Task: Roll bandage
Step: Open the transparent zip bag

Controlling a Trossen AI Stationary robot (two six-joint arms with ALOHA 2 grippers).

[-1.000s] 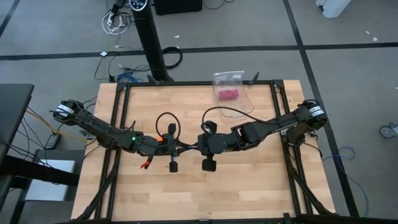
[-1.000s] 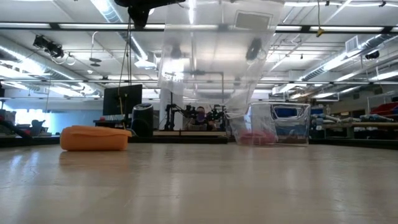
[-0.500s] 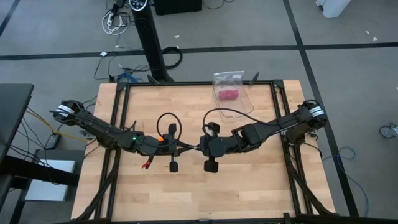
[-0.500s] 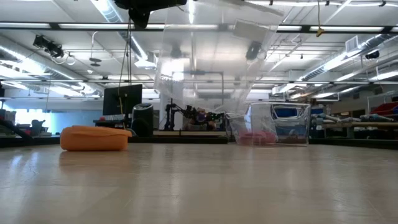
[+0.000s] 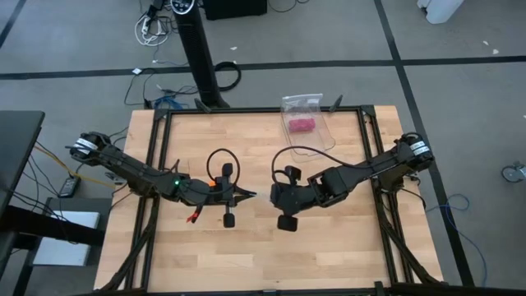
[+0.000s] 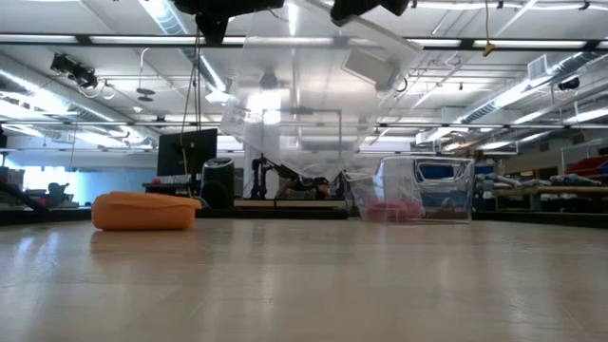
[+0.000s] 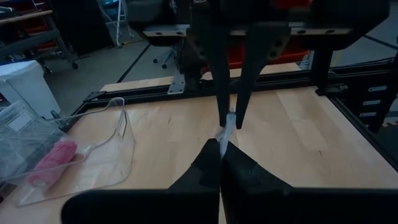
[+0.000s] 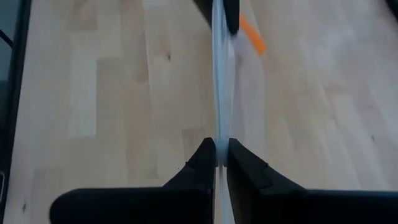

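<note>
The orange bandage [image 6: 144,211] lies as a flattened roll on the wooden table, partly under my left arm [image 5: 212,184]; no gripper touches it. Above the table's middle my left gripper [image 5: 245,196] and my right gripper [image 5: 276,198] face each other, a small gap between them. Both are shut on a clear plastic zip bag [image 6: 304,104]. The bag hangs below them, tilted, its lowest corner [image 6: 313,176] clear of the table. My left gripper pinches the bag's top edge [image 7: 225,134] between its two fingers, which reach in nearly level from the table's left. The bag hangs below, lifted clear. My right gripper pinches the same edge [image 8: 218,134] a little farther along, between its two fingers. They slant down from the table's right. The plastic [image 8: 221,74] runs straight from them to the left gripper.
At the table's far middle stands a clear plastic package [image 5: 306,115] with a small pink bundle [image 6: 389,209] inside. Black frame rails [image 5: 156,164] run along the table's left, right and far edges. Bare wood [image 5: 263,255] lies toward the near edge.
My right gripper has drawn away from the left one, toward the table's right and near edges, and has tipped further downward. The bag, held by both, has swung and tilted, with its lower part now slanting to one side. My left gripper has kept still.
</note>
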